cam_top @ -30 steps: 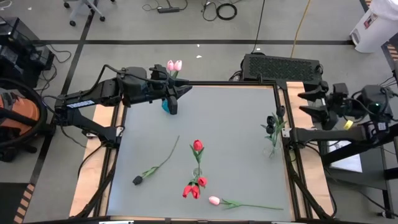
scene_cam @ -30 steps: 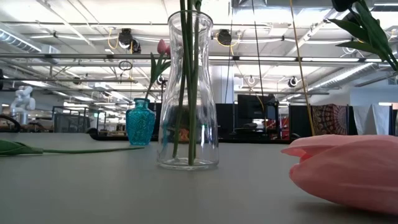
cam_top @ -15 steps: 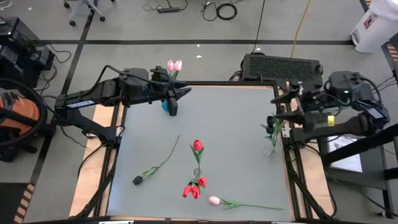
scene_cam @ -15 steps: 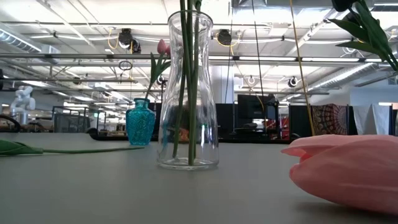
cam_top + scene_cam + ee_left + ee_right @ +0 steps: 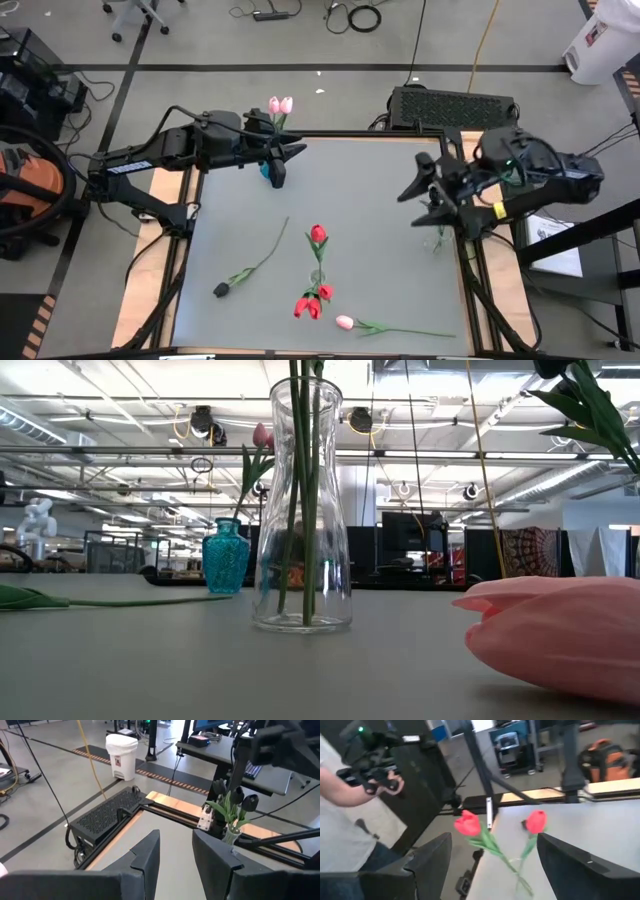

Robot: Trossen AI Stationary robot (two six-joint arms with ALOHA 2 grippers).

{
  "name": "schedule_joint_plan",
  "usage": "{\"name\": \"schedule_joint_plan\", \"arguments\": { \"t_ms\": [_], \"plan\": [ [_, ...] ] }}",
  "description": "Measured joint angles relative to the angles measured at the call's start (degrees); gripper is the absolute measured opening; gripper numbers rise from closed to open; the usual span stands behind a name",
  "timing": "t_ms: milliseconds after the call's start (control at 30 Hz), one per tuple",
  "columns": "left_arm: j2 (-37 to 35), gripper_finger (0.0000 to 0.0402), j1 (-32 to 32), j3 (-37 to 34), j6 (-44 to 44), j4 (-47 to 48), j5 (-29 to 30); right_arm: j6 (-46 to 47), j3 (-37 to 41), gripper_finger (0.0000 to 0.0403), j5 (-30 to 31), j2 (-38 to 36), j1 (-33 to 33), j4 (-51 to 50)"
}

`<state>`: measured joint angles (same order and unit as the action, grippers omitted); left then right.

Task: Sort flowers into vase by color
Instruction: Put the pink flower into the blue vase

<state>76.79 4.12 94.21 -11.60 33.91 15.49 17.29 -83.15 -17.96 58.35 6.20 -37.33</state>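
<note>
A blue vase (image 5: 268,170) at the table's far left holds two pink tulips (image 5: 280,105). My left gripper (image 5: 296,149) hovers open just above it, nothing between its fingers (image 5: 175,855). A clear vase (image 5: 318,272) in the middle holds red tulips (image 5: 318,235). At the right edge, another clear vase (image 5: 436,238) holds black tulips (image 5: 234,802). My right gripper (image 5: 415,205) stands wide open above the table beside that vase, facing the red tulips (image 5: 470,825). A black tulip (image 5: 250,268) and a pink tulip (image 5: 345,322) lie flat on the table.
A black slotted box (image 5: 450,105) sits beyond the table's far edge. A person (image 5: 345,820) with a hand-held controller stands off the table's near side. Bare grey table (image 5: 370,170) lies between the vases.
My right gripper has swung in from beyond the table's right edge toward the left and now hangs over the table by the black-tulip vase, still wide open. The flowers and vases have stayed put.
</note>
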Motion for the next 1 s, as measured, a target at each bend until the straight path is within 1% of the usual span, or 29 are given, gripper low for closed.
{"name": "schedule_joint_plan", "arguments": {
  "t_ms": [133, 333, 467, 633, 833, 1000],
  "plan": [
    [0.00, 0.0123, -0.01, 0.00, 0.32, 0.13, -0.01, 1.14, -0.02, 0.0285, 2.98, 2.24, 4.79, 0.40],
    [0.00, 0.0123, 0.00, 0.00, 0.42, 0.13, 0.00, 6.38, -0.02, 0.0285, 3.81, 4.41, 12.47, 0.55],
    [0.00, 0.0123, -0.02, 0.00, 0.33, 0.11, 0.00, 9.25, -0.02, 0.0285, 7.11, 5.11, 18.70, -0.51],
    [0.00, 0.0123, 0.00, 0.00, 0.04, 0.13, -0.02, 15.05, -0.02, 0.0285, 12.47, 5.43, 26.55, -5.24],
    [0.00, 0.0123, 0.00, 0.00, 0.02, 0.11, -0.02, 21.75, -0.02, 0.0285, 19.28, 6.56, 34.13, -10.18],
    [0.00, 0.0123, -0.02, 0.00, -0.02, 0.08, -0.17, 24.33, -0.02, 0.0285, 20.26, 9.59, 36.88, -14.77]
  ]
}}
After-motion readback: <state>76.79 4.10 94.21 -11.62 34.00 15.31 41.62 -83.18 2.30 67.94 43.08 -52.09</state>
